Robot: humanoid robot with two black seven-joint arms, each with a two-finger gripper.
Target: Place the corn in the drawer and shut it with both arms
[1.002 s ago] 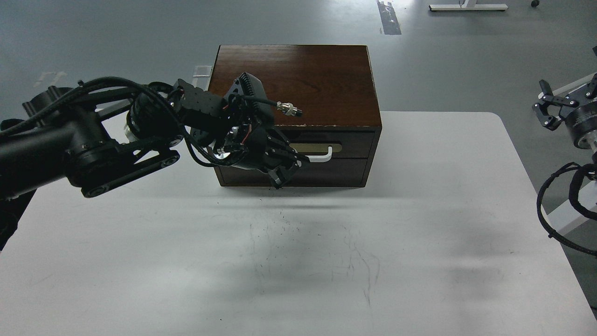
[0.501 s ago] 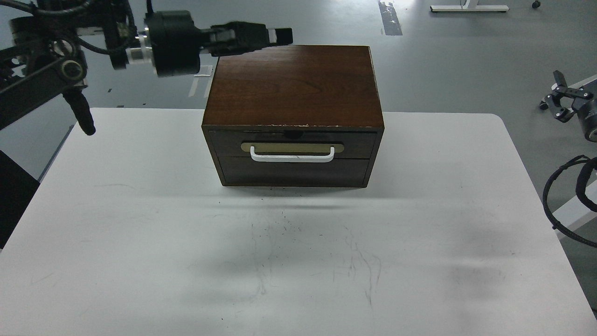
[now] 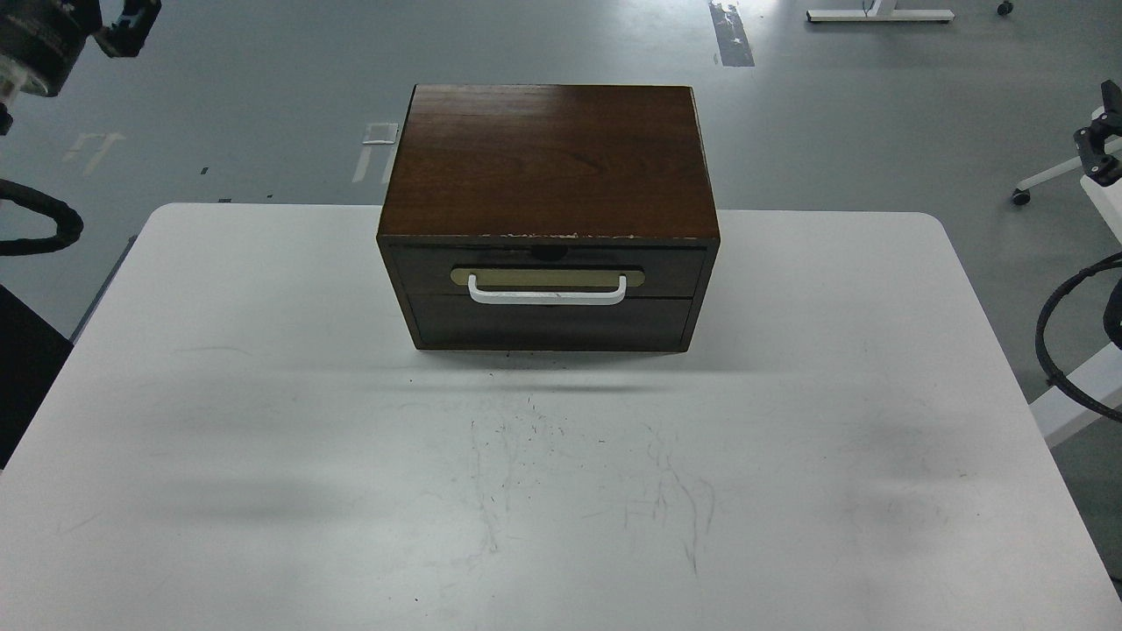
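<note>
The drawer (image 3: 548, 267) is a dark brown front with a white bar handle (image 3: 547, 293) on a beige plate, and it sits shut, flush in its brown wooden cabinet (image 3: 548, 158) at the back middle of the white table (image 3: 263, 394). The corn is not in view. My left gripper (image 3: 127, 17) is high at the top left corner, far from the drawer and partly cut off by the edge. My right gripper (image 3: 1103, 140) is at the far right edge, off the table. Both are too small and dark to tell whether they are open or shut.
A plain handleless panel (image 3: 548, 322) lies under the drawer. Black cables hang at the left edge (image 3: 44, 232) and at the right edge (image 3: 1065, 324). Faint scratches (image 3: 578, 473) mark the table in front of the cabinet. Grey floor lies beyond.
My left arm has swung from the drawer front up and away to the top left corner. My right gripper has drawn further to the right edge. The drawer stays shut.
</note>
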